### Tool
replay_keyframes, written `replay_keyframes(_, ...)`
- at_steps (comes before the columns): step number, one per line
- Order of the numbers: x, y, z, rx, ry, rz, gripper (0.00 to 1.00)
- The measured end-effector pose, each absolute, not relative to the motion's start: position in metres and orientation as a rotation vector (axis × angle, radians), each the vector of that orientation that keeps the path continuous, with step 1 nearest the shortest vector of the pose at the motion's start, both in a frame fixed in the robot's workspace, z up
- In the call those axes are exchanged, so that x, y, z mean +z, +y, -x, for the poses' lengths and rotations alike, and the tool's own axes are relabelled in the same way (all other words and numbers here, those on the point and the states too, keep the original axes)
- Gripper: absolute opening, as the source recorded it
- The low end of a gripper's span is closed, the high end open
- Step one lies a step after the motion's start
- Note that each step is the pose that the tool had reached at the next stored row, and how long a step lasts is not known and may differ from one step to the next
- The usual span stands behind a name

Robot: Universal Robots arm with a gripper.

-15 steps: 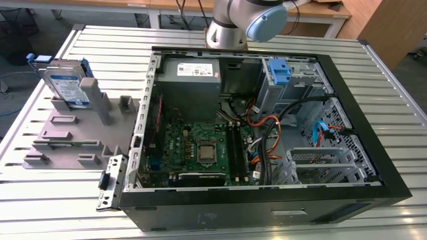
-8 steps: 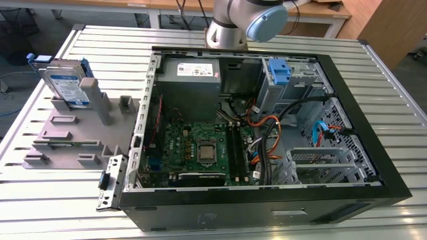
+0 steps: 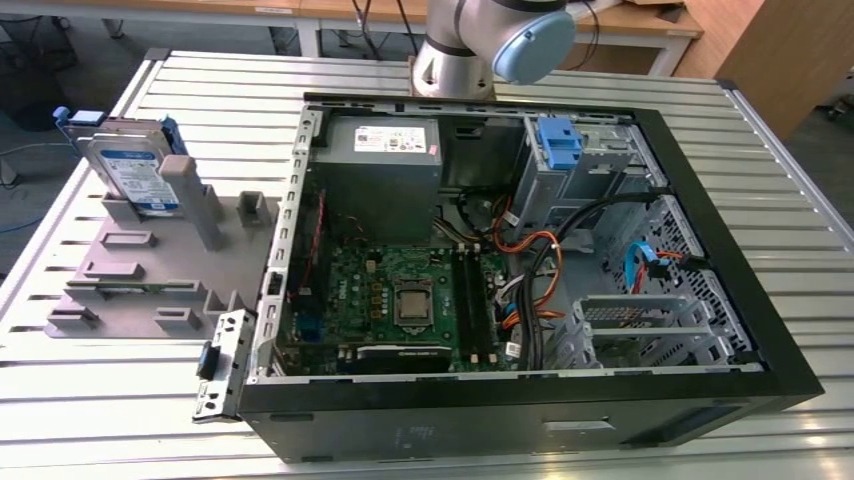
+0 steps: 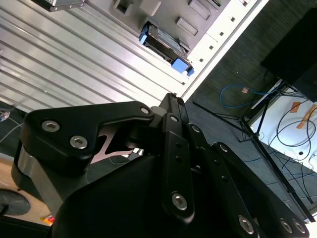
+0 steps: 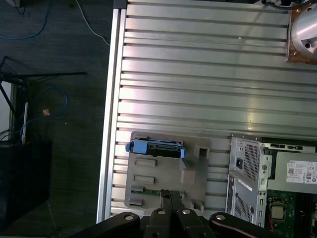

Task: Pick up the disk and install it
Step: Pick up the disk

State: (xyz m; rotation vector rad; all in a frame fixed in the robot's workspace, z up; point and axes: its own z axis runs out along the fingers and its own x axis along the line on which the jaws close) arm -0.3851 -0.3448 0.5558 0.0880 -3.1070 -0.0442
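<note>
Slatted metal surface [image 3: 747, 140], on which an open computer case [image 3: 787, 390] is laid, with a grey holder [image 3: 134, 270] set beside it on the exterior view's left. The disk [image 3: 134, 170] is stood on edge in that holder, outside the case. The hand [image 5: 171, 193], seen in the first wrist view well above the holder, is closed with nothing gripped.

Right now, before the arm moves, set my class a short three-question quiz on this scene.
1. True or false: the disk stands on edge in the grey fixture.
2. Relative to the computer case, the disk is: A inside; B outside, at the exterior view's left; C on top.
3. Is the gripper holding the disk?
Key: 1 true; 2 B; 3 no.
</note>
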Motion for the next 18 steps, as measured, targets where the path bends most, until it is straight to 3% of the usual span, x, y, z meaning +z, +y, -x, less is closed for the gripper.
replay_keyframes(18, 0.5553, -0.3449, 0.3851, -0.043, -3.103, -0.168, 0.11)
